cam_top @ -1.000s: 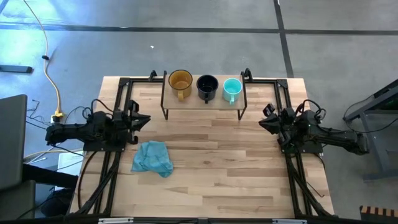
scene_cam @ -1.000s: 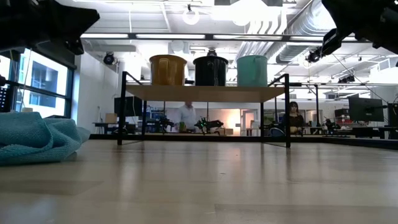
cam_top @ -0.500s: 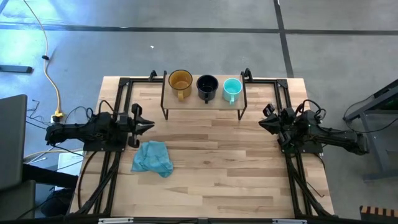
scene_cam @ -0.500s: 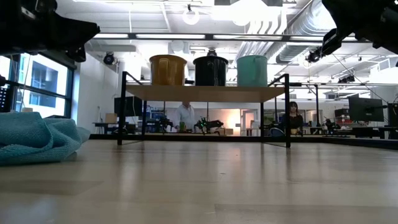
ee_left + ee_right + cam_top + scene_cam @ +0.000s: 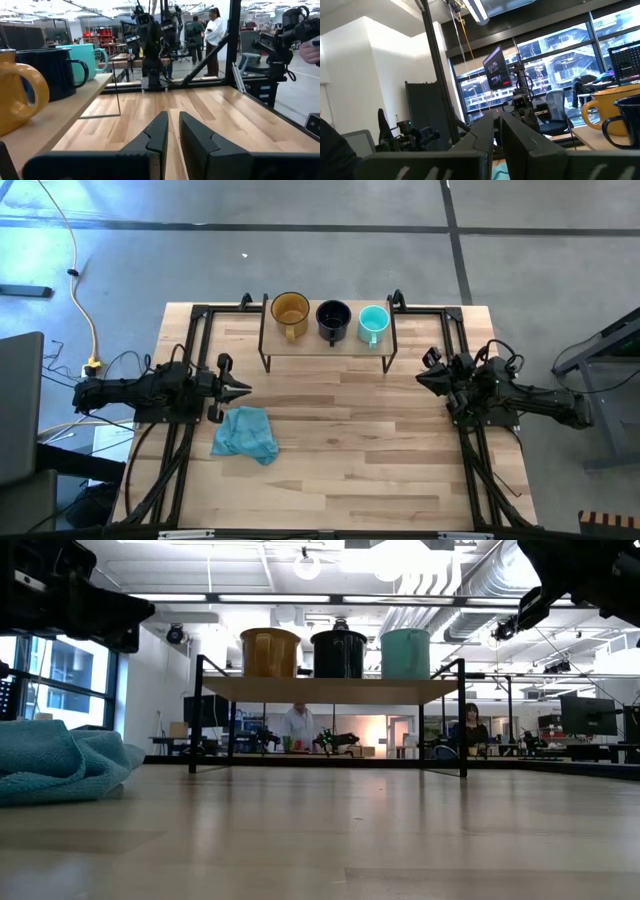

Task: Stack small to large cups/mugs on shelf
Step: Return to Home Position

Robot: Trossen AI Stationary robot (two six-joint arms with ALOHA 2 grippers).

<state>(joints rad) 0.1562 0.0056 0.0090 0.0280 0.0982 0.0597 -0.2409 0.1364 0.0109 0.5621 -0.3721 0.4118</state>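
Note:
Three mugs stand mouth up, side by side on the shelf [image 5: 330, 343] at the table's far edge: amber [image 5: 290, 310] on the left, black [image 5: 333, 317] in the middle, teal [image 5: 373, 322] on the right. They rest on their bases. My left gripper [image 5: 243, 388] is shut with nothing in it and points level toward the table's right, near the shelf's left legs. My right gripper [image 5: 420, 378] is also shut with nothing in it and waits by the shelf's right legs. In the left wrist view, the amber mug [image 5: 15, 95] is nearest my left gripper.
A crumpled blue cloth [image 5: 246, 434] lies on the tabletop just on the near side of my left gripper. Black frame rails [image 5: 190, 340] run along both sides of the table. People [image 5: 214, 37] stand in the room beyond the table.
My left gripper has tipped down until it points level. It has sunk a little and its tips have swung slightly toward the table's near edge, closer to the blue cloth. Its fingers stay shut. The mugs have kept their places.

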